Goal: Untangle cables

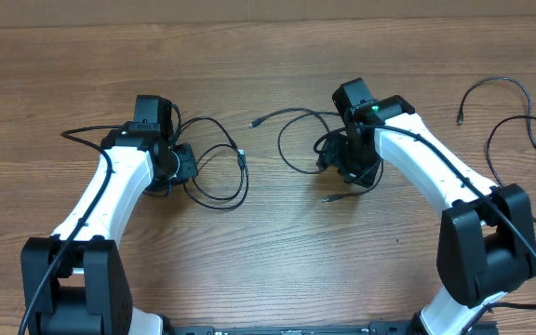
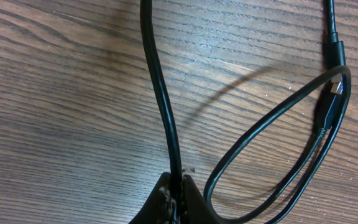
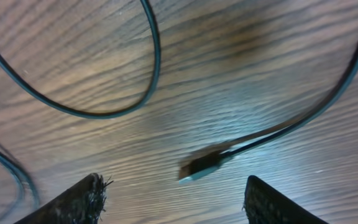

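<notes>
Several thin black flexible cables (image 1: 242, 160) lie on the brown wood-grain table (image 1: 249, 270) in three groups. Loops lie just beside the left gripper (image 2: 178, 188), and a loop w/ plug ends lies around the right gripper (image 3: 174, 194). A third cable (image 1: 505, 82) lies well apart at the far right.

Handling is judged light, limp and soft, w/ a smooth jacket likely to slip. The plugs are stiffer but small, so a hold on the cord just behind a plug is prob. best.

The left gripper is closed tight on one cord strand (image 2: 160, 93), pinched at its fingertips. A looped cord (image 2: 260, 123) w/ a dark plug (image 2: 328, 106) lies beside that strand on the table.

The right gripper is spread wide w/ nothing held. A small silvery-blue plug (image 3: 201, 167) lies on the table approx. between its fingers.
</notes>
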`<state>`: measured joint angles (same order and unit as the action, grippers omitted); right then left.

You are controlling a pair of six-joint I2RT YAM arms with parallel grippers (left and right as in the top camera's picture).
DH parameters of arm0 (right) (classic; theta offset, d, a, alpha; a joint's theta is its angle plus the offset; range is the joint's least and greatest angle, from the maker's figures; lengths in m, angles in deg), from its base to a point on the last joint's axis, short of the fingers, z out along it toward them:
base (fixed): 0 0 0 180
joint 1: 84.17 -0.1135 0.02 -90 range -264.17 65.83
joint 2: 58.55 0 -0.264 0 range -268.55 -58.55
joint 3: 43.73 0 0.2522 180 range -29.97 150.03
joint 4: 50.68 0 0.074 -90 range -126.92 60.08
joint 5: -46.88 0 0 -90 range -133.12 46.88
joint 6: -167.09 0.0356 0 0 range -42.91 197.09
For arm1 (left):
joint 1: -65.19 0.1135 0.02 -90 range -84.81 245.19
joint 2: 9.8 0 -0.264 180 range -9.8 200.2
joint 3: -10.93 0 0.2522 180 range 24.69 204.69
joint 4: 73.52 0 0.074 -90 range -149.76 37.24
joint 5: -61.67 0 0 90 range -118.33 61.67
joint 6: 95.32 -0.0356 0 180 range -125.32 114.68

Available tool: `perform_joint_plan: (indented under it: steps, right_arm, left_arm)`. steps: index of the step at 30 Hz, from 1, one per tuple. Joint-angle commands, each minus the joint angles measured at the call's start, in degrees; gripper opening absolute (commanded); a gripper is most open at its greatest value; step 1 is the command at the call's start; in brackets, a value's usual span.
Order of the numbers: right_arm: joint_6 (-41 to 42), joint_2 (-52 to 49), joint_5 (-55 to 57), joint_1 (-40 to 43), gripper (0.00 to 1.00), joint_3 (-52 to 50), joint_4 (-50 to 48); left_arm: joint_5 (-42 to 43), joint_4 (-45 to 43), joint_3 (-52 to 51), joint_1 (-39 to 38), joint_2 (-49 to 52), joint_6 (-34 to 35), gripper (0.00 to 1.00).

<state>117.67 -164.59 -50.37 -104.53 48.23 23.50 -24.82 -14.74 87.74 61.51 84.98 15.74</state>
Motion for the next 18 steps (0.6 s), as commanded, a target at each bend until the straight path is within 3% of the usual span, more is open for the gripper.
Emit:
perform_joint_plan:
  steps: [1, 5, 9, 12, 18]
  right_arm:
    - [8.0, 0.5, -1.4, -0.2, 0.64, -0.4, -2.3]
    - [4.5, 0.5, 3.5, -0.2, 0.62, -0.9, -11.9]
    - [-13.0, 0.5, 4.2, -0.2, 0.73, -0.8, -19.1]
    - [-21.5, 0.5, 5.1, 0.1, 0.74, -0.2, -18.6]
    - [-26.4, 0.5, 5.3, 2.2, 0.75, 5.7, -13.5]
  left_arm:
    - [0.6, 0.0, 0.0, -0.1, 0.5, -0.5, 0.04]
    - [0.6, 0.2, 0.0, -0.1, 0.5, -0.5, 0.04]
    - [0.6, 0.8, 0.0, -0.1, 0.5, -0.5, 0.04]
    - [0.6, 0.9, 0.0, -0.1, 0.5, -0.5, 0.04]
    - [0.6, 0.9, 0.0, -0.1, 0.5, -0.4, 0.04]
